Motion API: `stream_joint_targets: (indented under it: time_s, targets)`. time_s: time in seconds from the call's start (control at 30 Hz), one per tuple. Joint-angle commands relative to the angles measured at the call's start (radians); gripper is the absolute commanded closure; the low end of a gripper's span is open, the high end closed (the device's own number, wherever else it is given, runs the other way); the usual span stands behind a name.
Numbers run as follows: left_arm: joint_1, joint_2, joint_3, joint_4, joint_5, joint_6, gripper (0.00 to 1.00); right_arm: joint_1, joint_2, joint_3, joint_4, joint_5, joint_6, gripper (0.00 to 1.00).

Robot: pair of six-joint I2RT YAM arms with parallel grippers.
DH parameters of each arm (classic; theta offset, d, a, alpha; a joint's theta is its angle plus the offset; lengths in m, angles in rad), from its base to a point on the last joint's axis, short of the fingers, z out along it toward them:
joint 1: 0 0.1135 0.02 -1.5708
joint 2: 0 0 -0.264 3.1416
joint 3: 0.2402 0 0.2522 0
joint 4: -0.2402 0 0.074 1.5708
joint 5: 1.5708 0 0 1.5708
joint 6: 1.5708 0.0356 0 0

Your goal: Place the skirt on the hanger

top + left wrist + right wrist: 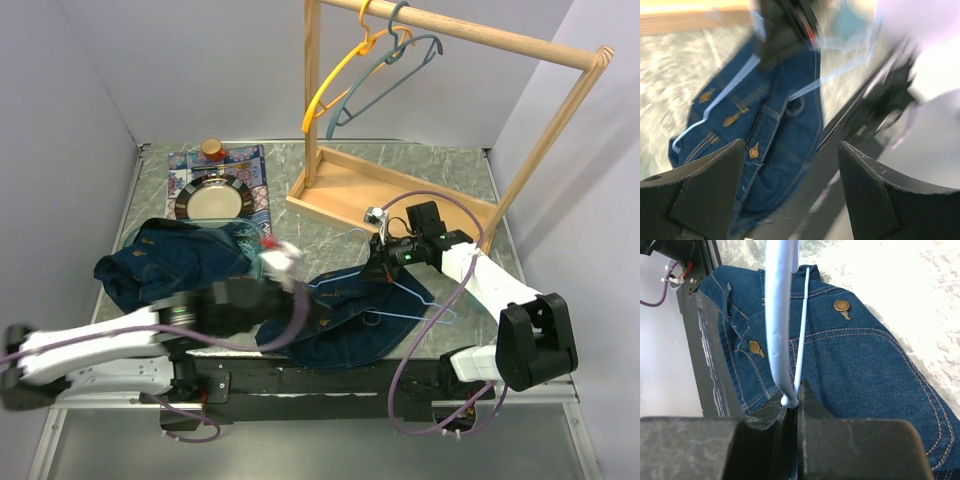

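The denim skirt point(340, 325) with brass buttons lies flat near the table's front edge. A light blue wire hanger point(415, 300) lies on its right part. My right gripper point(384, 256) is shut on the hanger's wire point(777, 315) just above the skirt point(855, 355); the jaws meet on the wire point(796, 405). My left gripper point(283, 262) is blurred above the skirt's left end, open and empty. In the left wrist view the gripper point(790, 195) has wide-apart jaws, and the skirt point(775, 130) and hanger point(715, 107) lie below them.
A wooden rack point(400, 195) at the back right carries a yellow hanger point(335, 85) and a grey-blue hanger point(385, 85). Another denim garment point(165, 262) lies at the left. A plate point(213, 200) on a patterned cloth and a small jar point(212, 149) stand behind it.
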Motion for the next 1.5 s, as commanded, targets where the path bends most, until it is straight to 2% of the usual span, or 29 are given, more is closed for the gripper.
stream_joint_targets:
  time_s: [0.0, 0.17, 0.27, 0.47, 0.67, 0.77, 1.1, 1.47]
  targets:
    - [-0.058, 0.251, 0.027, 0.119, 0.144, 0.382, 0.22, 0.009, 0.038, 0.028, -0.020, -0.024, -0.007, 1.00]
    - [-0.091, 0.443, 0.014, 0.270, 0.092, 0.604, 0.26, 0.008, 0.055, 0.031, -0.025, -0.041, -0.002, 1.00]
    - [-0.094, 0.498, -0.007, 0.364, 0.032, 0.666, 0.28, 0.008, 0.056, 0.033, -0.025, -0.047, -0.002, 1.00]
    - [-0.093, 0.667, 0.034, 0.432, 0.016, 0.718, 0.31, 0.008, 0.056, 0.038, -0.028, -0.055, -0.001, 1.00]
    - [-0.087, 0.810, 0.069, 0.484, -0.162, 0.752, 0.44, 0.006, 0.055, 0.038, -0.031, -0.061, -0.005, 1.00]
    - [-0.067, 0.818, 0.077, 0.489, -0.158, 0.736, 0.51, 0.004, 0.055, 0.038, -0.034, -0.061, -0.009, 1.00]
    - [0.004, 0.707, 0.028, 0.487, -0.023, 0.709, 0.50, 0.003, 0.061, 0.038, -0.048, -0.069, -0.022, 1.00]
    - [0.060, 0.720, 0.030, 0.463, 0.081, 0.724, 0.52, 0.004, 0.072, 0.041, -0.059, -0.099, -0.032, 1.00]
